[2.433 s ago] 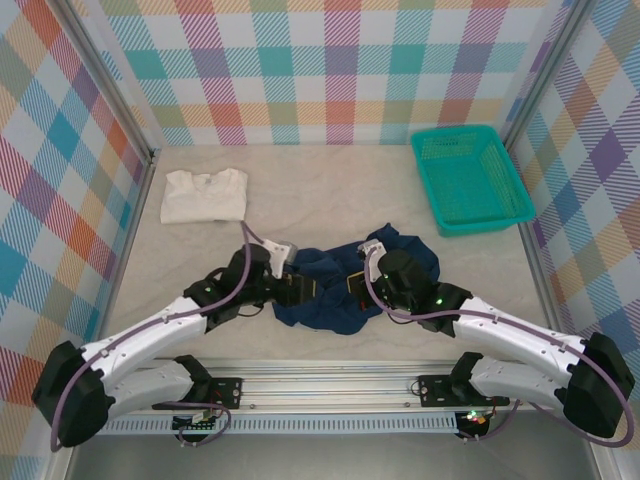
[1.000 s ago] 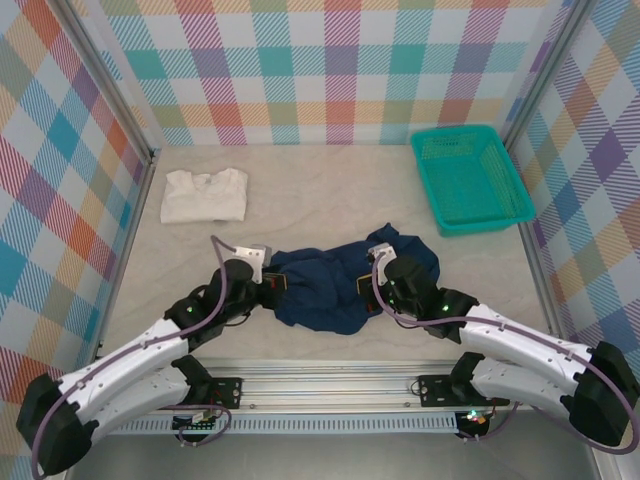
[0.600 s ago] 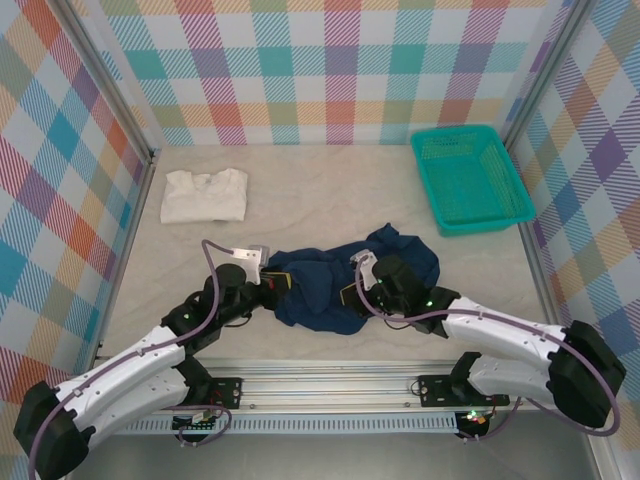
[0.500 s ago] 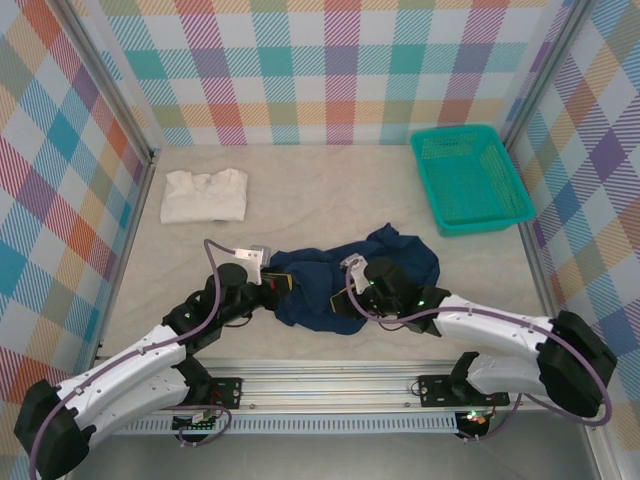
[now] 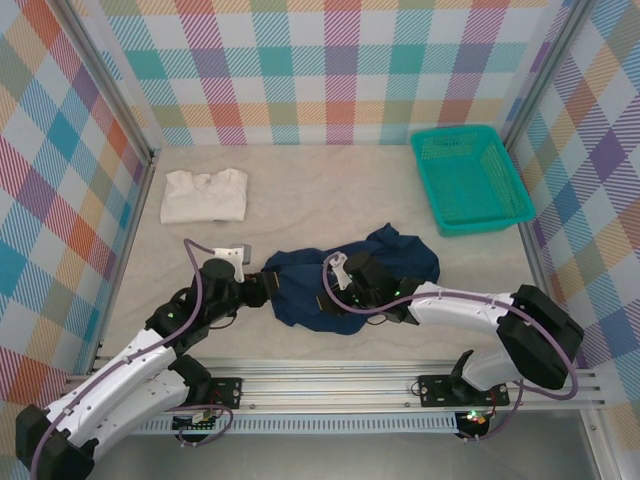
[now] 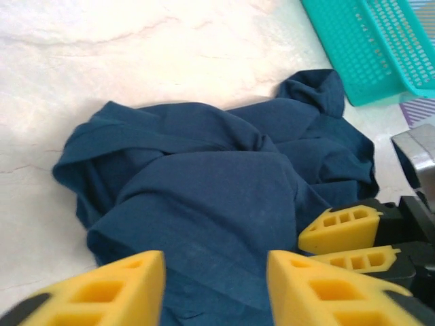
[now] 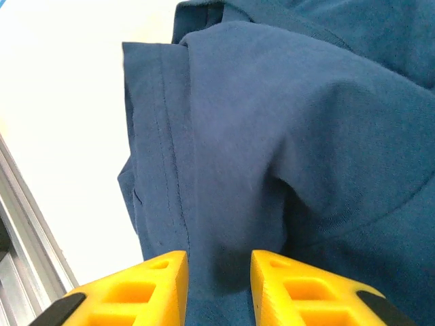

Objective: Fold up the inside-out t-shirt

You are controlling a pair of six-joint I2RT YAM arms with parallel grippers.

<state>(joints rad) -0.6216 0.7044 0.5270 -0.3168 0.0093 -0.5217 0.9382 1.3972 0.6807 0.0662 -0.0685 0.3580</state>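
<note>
Left claw (image 6: pixel 216 266) stands wide and empty at the left edge of the crumpled dark navy soft-cloth t-shirt (image 5: pixel 400 255) lying mid-tabletop (image 5: pixel 330 195), right claw (image 7: pixel 219 261) narrow over its stitched hem, grip indeterminable; expect light, limp fabric, so pinch hems.

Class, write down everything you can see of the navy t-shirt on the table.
The navy t-shirt is soft, matte cloth, crumpled in a loose heap on the pale table, unfolded, with seams and a stitched hem showing. The left tool hangs open over one edge; the right tool straddles a fold, grip unclear.
</note>
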